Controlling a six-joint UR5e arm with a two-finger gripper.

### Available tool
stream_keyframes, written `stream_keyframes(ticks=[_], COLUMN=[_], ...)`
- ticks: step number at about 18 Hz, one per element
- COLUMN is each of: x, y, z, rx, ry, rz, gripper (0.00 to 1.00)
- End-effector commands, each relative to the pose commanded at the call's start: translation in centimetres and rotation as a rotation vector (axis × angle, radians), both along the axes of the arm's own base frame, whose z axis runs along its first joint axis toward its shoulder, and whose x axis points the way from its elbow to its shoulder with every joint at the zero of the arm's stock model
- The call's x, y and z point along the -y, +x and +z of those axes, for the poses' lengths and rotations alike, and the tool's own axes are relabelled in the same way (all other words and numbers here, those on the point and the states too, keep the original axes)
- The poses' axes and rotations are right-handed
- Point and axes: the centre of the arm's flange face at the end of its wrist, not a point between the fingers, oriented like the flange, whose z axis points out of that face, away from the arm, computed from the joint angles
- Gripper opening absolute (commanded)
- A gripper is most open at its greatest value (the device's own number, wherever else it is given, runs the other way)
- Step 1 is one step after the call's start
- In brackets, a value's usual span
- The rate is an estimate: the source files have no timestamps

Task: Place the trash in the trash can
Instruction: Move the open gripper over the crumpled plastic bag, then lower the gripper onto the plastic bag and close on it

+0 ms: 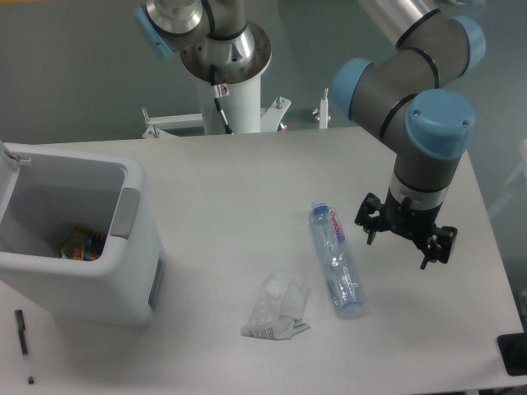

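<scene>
— Right, what do you see in the bin?

— From my screen, the trash can (78, 247) sits at the table's (214, 197) left edge, open at the top. Something small with orange and yellow colouring lies at its bottom (81, 244); I cannot tell what it is. Grey panels show on the side facing the middle of the table.

— And the trash itself?

— Both pieces are out on the table. The water bottle (336, 257) lies on its side right of centre, its length running from far to near, label toward the far end. The crumpled wrapper (277, 307) lies just beside it on the left, closer to the near edge, well apart from the bin.

— Your gripper?

— My gripper (403, 233) hangs near the right edge, just right of the bottle, pointing down. Its fingers (430, 249) stand spread apart with nothing between them.

— Anything else?

— A black pen (24, 345) lies at the near left corner, in front of the bin.
</scene>
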Motion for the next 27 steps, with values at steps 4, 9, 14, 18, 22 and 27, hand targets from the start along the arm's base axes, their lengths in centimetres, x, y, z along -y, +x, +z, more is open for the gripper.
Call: stream_keyframes(ticks=[4,9,14,18,22,27], x=[-0.5,-2.0,-3.6,-4.2,-4.9,-5.7], y=[1.1,4.2,8.2,11.4,12.0,12.6], z=[-1.4,-3.8,-6.4,-9.5,-10.6,-13.0], rx=[-0.018,-0.071,-0.031,0.015,-0.024,-0.004], ry=[0.022,0.067,0.038,0.004,0.040,0.018], rz=[0.017,0.016,-0.030,-0.067,-0.083,-0.093], gripper=[1.00,1.00,1.00,1.00,1.00,1.00])
